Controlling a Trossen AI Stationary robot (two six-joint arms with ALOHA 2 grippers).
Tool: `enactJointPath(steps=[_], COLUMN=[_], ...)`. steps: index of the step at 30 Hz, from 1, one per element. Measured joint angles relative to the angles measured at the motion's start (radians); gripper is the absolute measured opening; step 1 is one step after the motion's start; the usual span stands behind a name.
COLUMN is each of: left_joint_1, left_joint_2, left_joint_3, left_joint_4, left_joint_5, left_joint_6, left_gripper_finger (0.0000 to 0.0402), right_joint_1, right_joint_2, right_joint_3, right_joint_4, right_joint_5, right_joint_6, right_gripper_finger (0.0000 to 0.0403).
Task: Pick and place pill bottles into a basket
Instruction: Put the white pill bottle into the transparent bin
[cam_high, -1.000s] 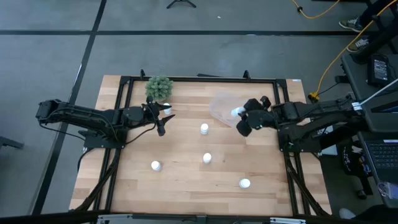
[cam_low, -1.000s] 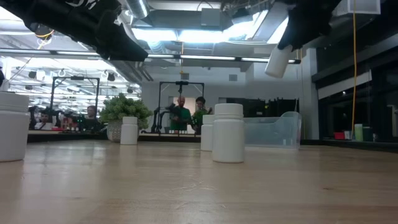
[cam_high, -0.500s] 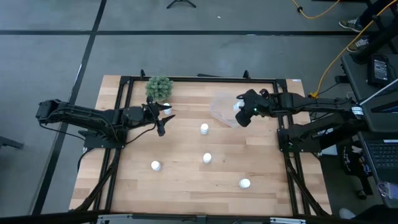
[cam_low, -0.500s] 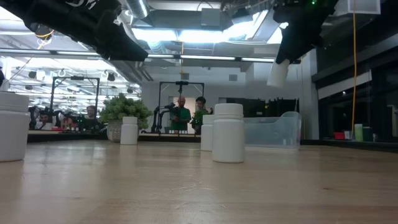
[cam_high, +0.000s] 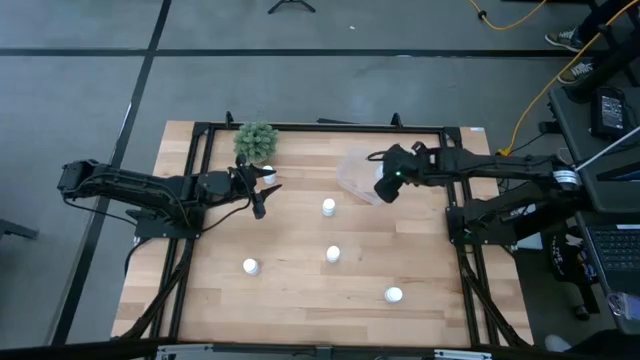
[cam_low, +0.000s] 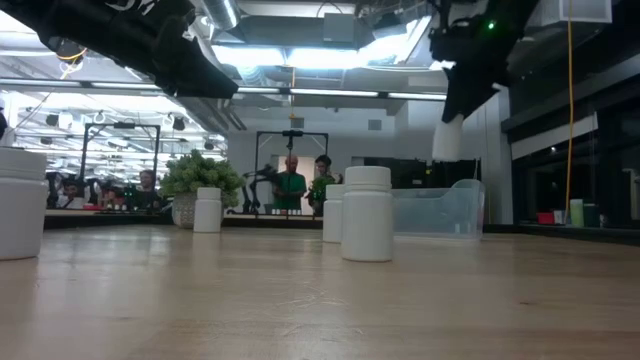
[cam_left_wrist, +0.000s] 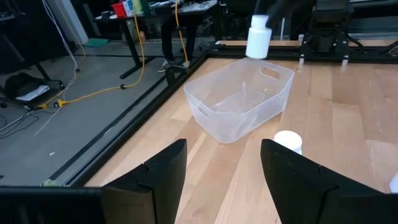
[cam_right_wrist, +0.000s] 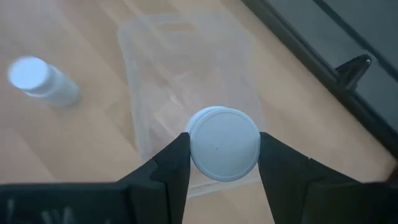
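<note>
My right gripper (cam_high: 385, 183) is shut on a white pill bottle (cam_right_wrist: 222, 144) and holds it in the air over the transparent basket (cam_high: 356, 172). The bottle also shows in the low view (cam_low: 447, 138) and the left wrist view (cam_left_wrist: 257, 39). My left gripper (cam_high: 259, 203) hovers open and empty at the table's left, below the green plant (cam_high: 256, 140). Several other white bottles stand upright on their bases on the wood: one beside the plant (cam_high: 268, 176), one mid-table (cam_high: 328, 207), one nearer (cam_high: 333, 254), and two toward the near edge. My right gripper pinches the bottle between its two fingers, one on each side of its top end (cam_right_wrist: 194, 149). The fingers come from above, pointing down. The bottle hangs nearly upright below them, lifted clear, above the basket's right part.
The basket rests on the table's far right part, its rim (cam_left_wrist: 211, 112) open upward. The plant stands at the far left. A black frame (cam_high: 320, 126) runs round the tabletop. People stand in the room beyond the far edge (cam_low: 305, 185).
My right gripper has lowered the bottle a little over the basket's right part. The bottle has swung from tilted to nearly upright.
</note>
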Motion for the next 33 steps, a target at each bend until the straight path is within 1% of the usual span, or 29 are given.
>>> enactJointPath(steps=[2,5,9,13,15,25,33], left_joint_1=[0.0,0.0,0.0,0.0,0.0,0.0,0.0], left_joint_2=[0.0,0.0,0.0,0.0,0.0,0.0,0.0], left_joint_3=[0.0,0.0,0.0,0.0,0.0,0.0,0.0], left_joint_4=[0.0,0.0,0.0,0.0,0.0,0.0,0.0], left_joint_5=[0.0,0.0,0.0,0.0,0.0,0.0,0.0], left_joint_6=[0.0,0.0,-0.013,-0.02,-0.02,-0.028,-0.027], left_gripper_finger=[0.02,0.02,0.02,0.02,0.02,0.02,0.02], right_joint_1=[0.0,-0.007,-0.024,-0.039,-0.046,-0.072,-0.072], right_joint_2=[0.023,0.04,0.03,0.009,0.007,0.026,0.098], right_joint_3=[0.0,-0.01,-0.076,-0.148,-0.164,-0.165,-0.164], right_joint_4=[-0.006,-0.003,-0.002,0.076,0.102,0.141,0.163], right_joint_5=[0.026,0.029,0.028,0.028,0.011,-0.006,-0.006], right_joint_6=[-0.009,0.013,0.055,0.065,0.047,0.032,0.015], right_gripper_finger=[0.0161,0.0161,0.0161,0.0161,0.0161,0.0161,0.0161])
